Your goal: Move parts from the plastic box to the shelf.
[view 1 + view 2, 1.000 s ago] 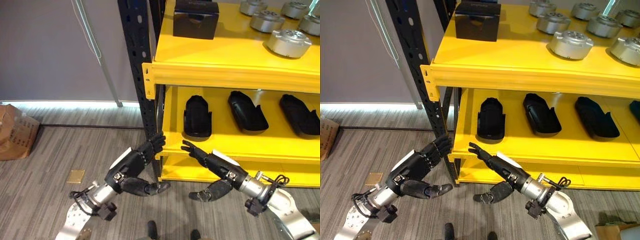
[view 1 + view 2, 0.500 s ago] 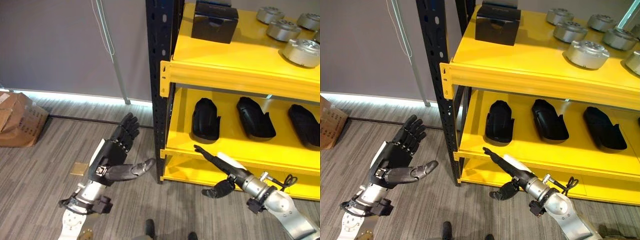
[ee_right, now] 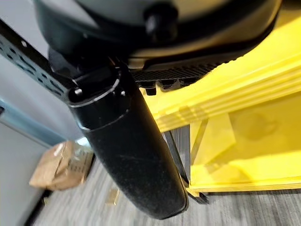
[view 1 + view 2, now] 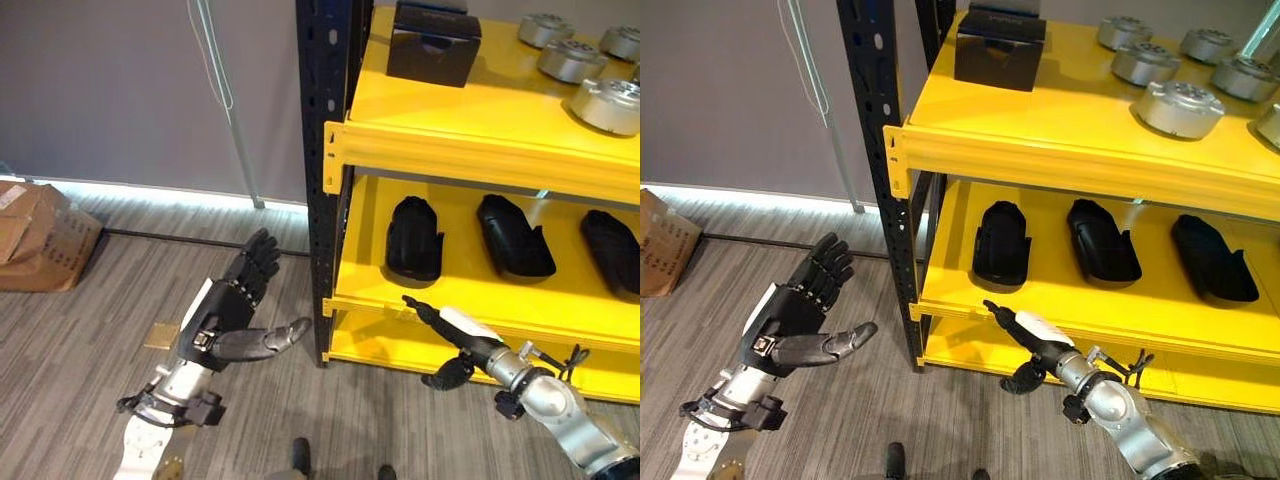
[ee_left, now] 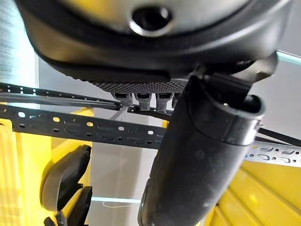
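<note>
The yellow shelf [image 4: 470, 105] carries black parts [image 4: 413, 238]; left hand [image 4: 225, 310] and right hand [image 4: 1032, 335] hold fingers apart, empty.

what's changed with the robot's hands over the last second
The left hand has pulled away from the black shelf post, out over the floor, open and empty. The right hand stays open and empty, fingers at the middle shelf's edge. The black parts lie unmoved.
</note>
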You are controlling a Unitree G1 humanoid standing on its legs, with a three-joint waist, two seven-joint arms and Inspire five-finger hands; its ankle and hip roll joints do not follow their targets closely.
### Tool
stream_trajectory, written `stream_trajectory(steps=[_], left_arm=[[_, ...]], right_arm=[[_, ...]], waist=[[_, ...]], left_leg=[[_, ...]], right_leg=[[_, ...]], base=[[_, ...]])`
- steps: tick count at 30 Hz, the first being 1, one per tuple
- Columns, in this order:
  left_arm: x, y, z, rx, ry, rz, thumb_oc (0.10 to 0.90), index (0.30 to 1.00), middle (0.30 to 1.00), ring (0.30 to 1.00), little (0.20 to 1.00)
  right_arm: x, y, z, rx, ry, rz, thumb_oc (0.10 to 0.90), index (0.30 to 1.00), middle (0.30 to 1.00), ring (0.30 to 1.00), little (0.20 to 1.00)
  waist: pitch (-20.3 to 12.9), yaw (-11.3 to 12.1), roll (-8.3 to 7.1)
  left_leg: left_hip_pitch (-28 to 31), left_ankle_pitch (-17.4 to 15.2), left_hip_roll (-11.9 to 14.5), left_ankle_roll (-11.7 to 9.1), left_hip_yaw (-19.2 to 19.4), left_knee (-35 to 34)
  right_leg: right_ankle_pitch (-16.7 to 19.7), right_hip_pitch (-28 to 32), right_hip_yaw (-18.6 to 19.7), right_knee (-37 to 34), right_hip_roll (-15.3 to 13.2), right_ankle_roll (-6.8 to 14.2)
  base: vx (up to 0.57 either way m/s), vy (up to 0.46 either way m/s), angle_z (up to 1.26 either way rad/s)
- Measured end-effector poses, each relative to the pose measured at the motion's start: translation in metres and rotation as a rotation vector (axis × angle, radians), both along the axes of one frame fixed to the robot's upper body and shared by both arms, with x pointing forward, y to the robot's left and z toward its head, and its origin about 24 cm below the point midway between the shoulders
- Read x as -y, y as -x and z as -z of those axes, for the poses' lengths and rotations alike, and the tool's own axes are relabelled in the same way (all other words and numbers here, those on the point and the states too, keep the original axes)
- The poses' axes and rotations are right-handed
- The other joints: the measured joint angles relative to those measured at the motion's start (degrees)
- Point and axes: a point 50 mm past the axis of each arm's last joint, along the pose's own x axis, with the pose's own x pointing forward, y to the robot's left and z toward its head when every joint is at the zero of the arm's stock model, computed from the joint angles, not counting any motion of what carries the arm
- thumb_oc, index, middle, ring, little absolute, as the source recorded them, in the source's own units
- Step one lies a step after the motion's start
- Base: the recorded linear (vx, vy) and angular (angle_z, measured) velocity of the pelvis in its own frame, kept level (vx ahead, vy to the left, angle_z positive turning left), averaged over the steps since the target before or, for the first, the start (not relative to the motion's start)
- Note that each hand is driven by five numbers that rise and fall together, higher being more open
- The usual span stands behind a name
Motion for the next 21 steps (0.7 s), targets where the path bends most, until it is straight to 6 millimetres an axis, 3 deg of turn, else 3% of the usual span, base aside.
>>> stream_trajectory(steps=[2, 13, 21], left_arm=[[0.001, 0.0, 0.001, -0.006, -0.005, 0.005, 0.9, 1.0, 1.0, 1.0, 1.0], [0.003, -0.003, 0.0, -0.01, -0.007, 0.034, 0.9, 1.0, 1.0, 1.0, 1.0], [0.004, -0.002, 0.001, -0.012, -0.01, 0.049, 0.9, 1.0, 1.0, 1.0, 1.0]], right_arm=[[0.002, -0.001, 0.004, -0.01, 0.038, -0.001, 0.9, 1.0, 1.0, 1.0, 1.0], [0.004, -0.012, 0.013, 0.008, 0.167, 0.003, 0.9, 1.0, 1.0, 1.0, 1.0], [0.017, -0.022, 0.018, 0.092, 0.277, 0.147, 0.9, 1.0, 1.0, 1.0, 1.0]], waist=[[0.0, 1.4, 0.29], [0.3, 2.6, 0.83], [0.7, 2.9, 1.55]], left_leg=[[-0.1, 0.1, 0.0, 0.0, -0.1, 0.0], [-0.2, 0.1, 0.0, -0.1, -0.3, 0.0], [-0.3, 0.2, 0.0, -0.1, -0.5, 0.2]], right_leg=[[0.0, 0.0, -0.1, 0.0, 0.0, 0.0], [-0.1, 0.0, -0.5, 0.0, 0.1, -0.2], [-0.2, 0.1, -0.9, 0.0, 0.1, -0.2]], base=[[0.02, -0.043, 0.03], [0.01, -0.009, 0.0], [0.01, -0.006, 0.01]])
